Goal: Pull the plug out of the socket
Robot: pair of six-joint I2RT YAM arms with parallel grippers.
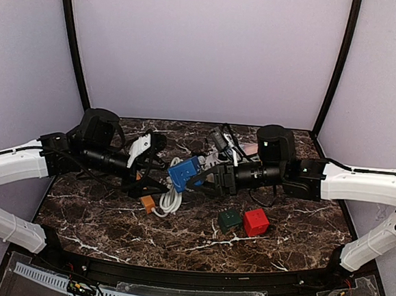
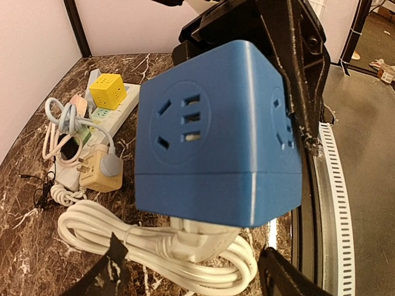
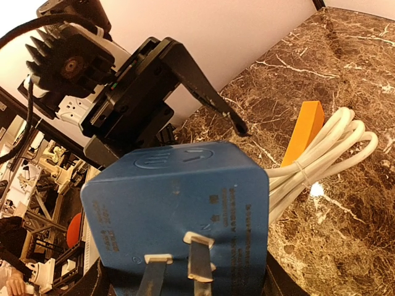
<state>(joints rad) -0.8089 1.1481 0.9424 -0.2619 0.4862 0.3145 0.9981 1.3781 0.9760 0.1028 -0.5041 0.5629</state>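
Observation:
The blue cube socket (image 1: 186, 173) is held above the table by my right gripper (image 1: 213, 176), which is shut on its sides. In the right wrist view the cube (image 3: 179, 209) fills the lower middle of the frame, its metal prongs toward the camera. A white plug (image 2: 197, 237) is seated in the cube's underside (image 2: 216, 135), and its coiled white cable (image 2: 154, 246) hangs to the table. My left gripper (image 2: 194, 280) is open, its fingers (image 2: 102, 277) spread to either side just short of the plug, not touching it.
A white power strip with a yellow cube socket (image 2: 108, 90) and a beige adapter (image 2: 99, 169) lie behind the cube. An orange block (image 1: 147, 203) lies beside the cable coil (image 1: 171, 201). A green cube (image 1: 229, 220) and a red cube (image 1: 255, 222) sit at front right.

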